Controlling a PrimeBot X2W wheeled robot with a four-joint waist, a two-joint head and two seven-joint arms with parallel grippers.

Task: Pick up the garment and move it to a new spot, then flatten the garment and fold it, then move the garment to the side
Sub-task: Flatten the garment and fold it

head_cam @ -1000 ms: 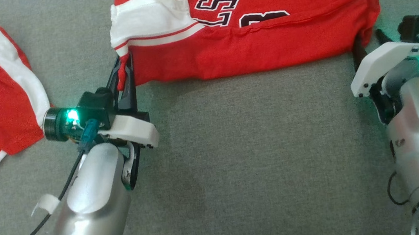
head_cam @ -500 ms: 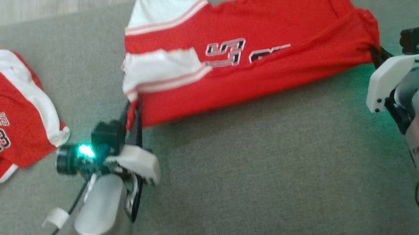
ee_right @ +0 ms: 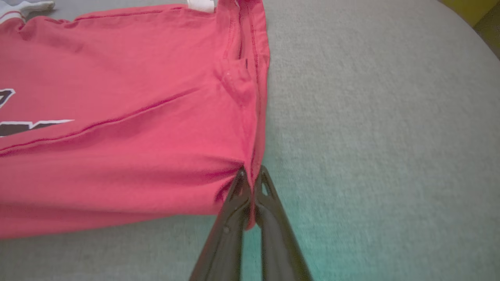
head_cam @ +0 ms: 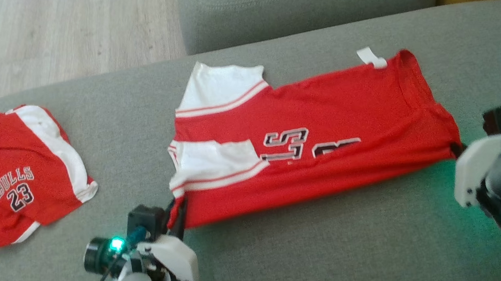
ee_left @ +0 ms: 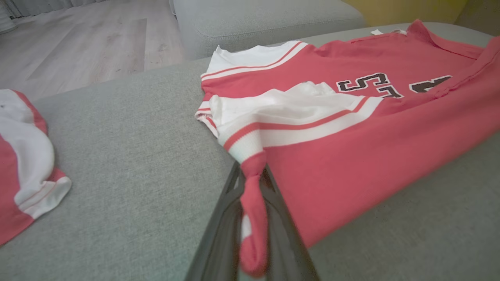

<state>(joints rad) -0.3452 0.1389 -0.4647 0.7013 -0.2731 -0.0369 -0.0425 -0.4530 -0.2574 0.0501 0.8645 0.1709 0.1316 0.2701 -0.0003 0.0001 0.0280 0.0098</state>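
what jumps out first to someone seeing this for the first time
A big red jersey spread across the grey sofa cushion, pinched at its near corners by the left gripper and right gripper. A smaller red Bulls 23 garment lies apart at the far left.

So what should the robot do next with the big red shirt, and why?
The left claw and right claw each pinch a near corner of the shirt, and the near side is already folded over, so probably open both and let go.
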